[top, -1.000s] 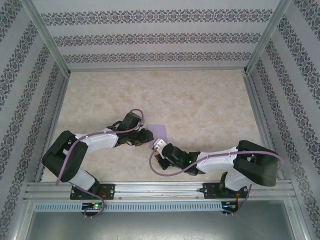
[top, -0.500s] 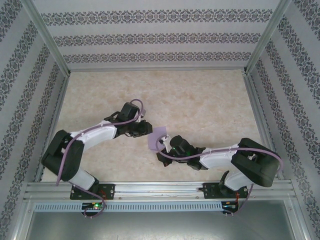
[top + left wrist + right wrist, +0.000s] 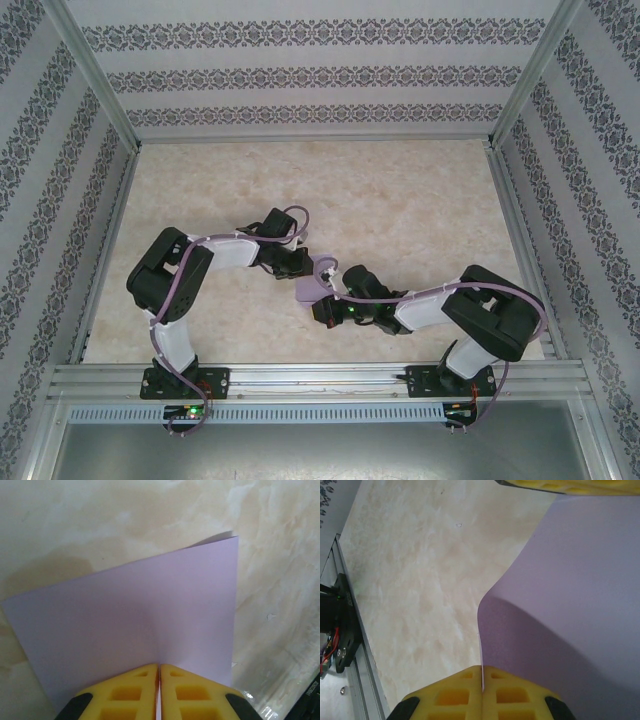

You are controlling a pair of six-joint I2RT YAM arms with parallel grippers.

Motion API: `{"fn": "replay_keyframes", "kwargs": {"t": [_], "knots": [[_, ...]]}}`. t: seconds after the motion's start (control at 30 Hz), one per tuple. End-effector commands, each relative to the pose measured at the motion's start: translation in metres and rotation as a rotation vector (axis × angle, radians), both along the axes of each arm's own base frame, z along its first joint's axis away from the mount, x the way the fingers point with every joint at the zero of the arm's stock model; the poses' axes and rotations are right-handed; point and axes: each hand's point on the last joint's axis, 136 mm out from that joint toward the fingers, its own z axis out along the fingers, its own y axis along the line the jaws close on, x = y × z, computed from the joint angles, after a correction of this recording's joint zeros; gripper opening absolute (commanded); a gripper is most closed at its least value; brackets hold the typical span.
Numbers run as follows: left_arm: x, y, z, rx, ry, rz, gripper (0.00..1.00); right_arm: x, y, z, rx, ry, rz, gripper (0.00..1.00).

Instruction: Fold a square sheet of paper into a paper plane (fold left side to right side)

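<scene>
Left gripper is closed to a hairline gap, its yellow fingers pinching the bottom edge of the square sheet of paper at lower centre of the left wrist view. From there the lavender sheet spreads up and out across the middle of the frame, plain and unmarked. A thin sliver of a second layer peeks past its upper right corner. Right gripper is also closed tight on the paper, at bottom centre of the right wrist view, clamping an edge where the sheet bends. From there the paper bows up and to the right in a smooth curve, shaded underneath, and fills the right half of the frame. One yellow finger of the left gripper shows along the top edge of that view, touching the sheet's far side. So both grippers hold the same sheet at opposite edges. In the top view the paper sits just below frame centre, a small lavender patch between the two wrists, with the left arm reaching in from the left and the right arm from the lower right, gripper tips close together. Cannot tell whether the sheet touches the surface or is lifted clear of it. The surface is beige and marbled. A metal rail with a black mount runs down the lower left of the right wrist view.
</scene>
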Motion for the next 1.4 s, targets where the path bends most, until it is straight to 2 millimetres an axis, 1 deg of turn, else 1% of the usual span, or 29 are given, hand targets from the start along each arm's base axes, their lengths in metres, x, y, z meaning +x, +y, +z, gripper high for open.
{"fn": "replay_keyframes", "kwargs": {"t": [0.0, 0.2, 0.37, 0.53, 1.23, 1.37], "knots": [[-0.005, 0.0, -0.01, 0.044, -0.004, -0.045, 0.09, 0.004, 0.0, 0.007, 0.046, 0.024, -0.015, 0.0], [-0.014, 0.01, -0.028, 0.104, 0.024, -0.048, 0.07, 0.017, -0.014, 0.0, 0.011, 0.047, -0.081, 0.0], [-0.018, 0.012, -0.035, 0.12, 0.041, -0.044, 0.07, 0.028, -0.022, -0.008, -0.018, 0.074, -0.119, 0.0], [-0.018, 0.011, -0.035, 0.122, 0.038, -0.034, 0.07, 0.033, -0.027, -0.014, -0.048, 0.081, -0.142, 0.0], [-0.017, 0.012, -0.035, 0.132, 0.039, -0.023, 0.06, 0.042, -0.03, -0.011, -0.107, 0.046, -0.128, 0.0], [-0.017, 0.012, -0.036, 0.135, 0.042, -0.021, 0.06, 0.043, -0.029, -0.006, -0.096, 0.036, -0.128, 0.0]]}}
